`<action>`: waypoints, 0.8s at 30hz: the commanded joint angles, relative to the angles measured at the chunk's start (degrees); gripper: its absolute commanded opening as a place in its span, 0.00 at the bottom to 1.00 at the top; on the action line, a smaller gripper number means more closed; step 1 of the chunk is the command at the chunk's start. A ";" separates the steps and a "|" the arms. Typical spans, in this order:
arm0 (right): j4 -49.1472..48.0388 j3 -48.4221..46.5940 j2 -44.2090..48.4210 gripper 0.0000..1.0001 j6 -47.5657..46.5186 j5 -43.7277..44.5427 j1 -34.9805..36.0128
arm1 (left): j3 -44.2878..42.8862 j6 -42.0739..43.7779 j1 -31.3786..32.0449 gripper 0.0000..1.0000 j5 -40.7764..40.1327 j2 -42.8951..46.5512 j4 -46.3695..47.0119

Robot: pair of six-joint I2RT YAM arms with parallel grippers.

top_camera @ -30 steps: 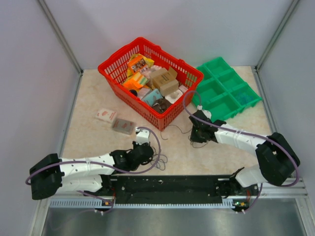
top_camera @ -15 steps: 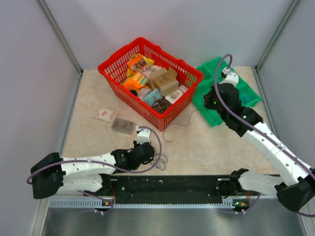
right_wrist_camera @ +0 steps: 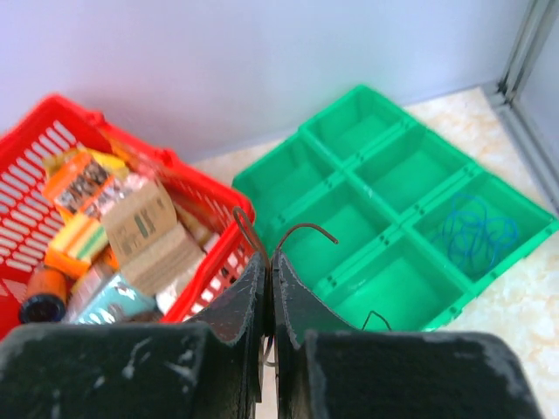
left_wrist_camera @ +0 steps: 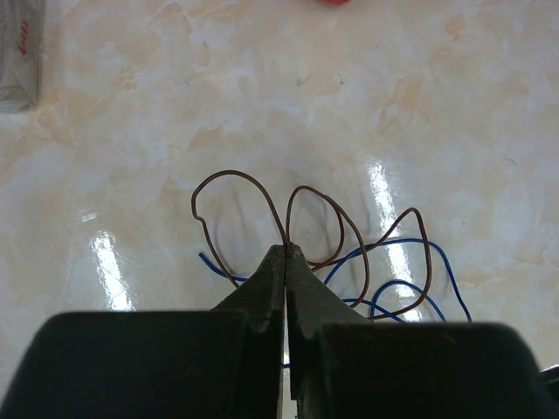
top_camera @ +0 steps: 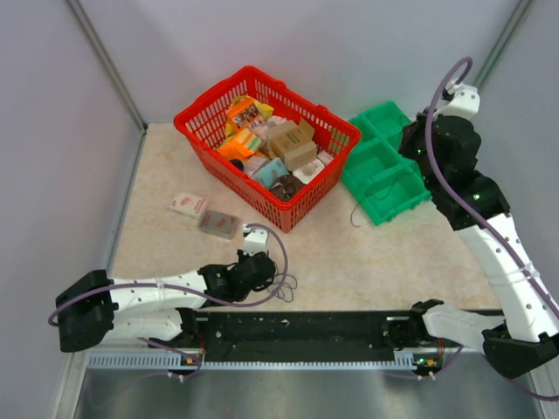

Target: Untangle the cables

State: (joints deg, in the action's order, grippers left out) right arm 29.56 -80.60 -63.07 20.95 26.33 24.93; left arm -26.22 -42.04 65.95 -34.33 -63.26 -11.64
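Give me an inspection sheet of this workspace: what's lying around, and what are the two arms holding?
Surface: glossy beige marble-look table.
Job's things: brown wire and blue wire looped together on the table by the left arm; another thin wire held up on the right.
Clutter: red basket full of small boxes; green tray with blue loops in one compartment; two packets beside the basket.
End effectors: left end effector shut on the brown wire, low at the table; right end effector shut on the thin wire, high up near the green tray.
Cables: lilac cords run along both arms.
Surroundings: pale walls with metal posts.
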 commanded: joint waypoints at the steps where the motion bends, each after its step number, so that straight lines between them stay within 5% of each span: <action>1: -3.28 -6.05 -1.00 0.00 -3.80 0.57 -2.42 | -1.91 -0.50 -0.30 0.00 -1.09 -0.11 0.30; 16: -9.08 -19.76 -9.17 0.00 -8.38 -2.33 -8.58 | -2.00 -0.67 -0.39 0.00 -1.27 -0.10 0.21; 24: -12.60 -13.02 -11.11 0.00 -9.27 -0.83 -8.76 | -2.00 -1.02 -0.39 0.00 -1.36 -0.02 0.04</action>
State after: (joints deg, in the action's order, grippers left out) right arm 20.56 -96.88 -73.17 12.67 24.88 16.67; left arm -26.26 -42.09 65.76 -34.35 -63.26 -11.68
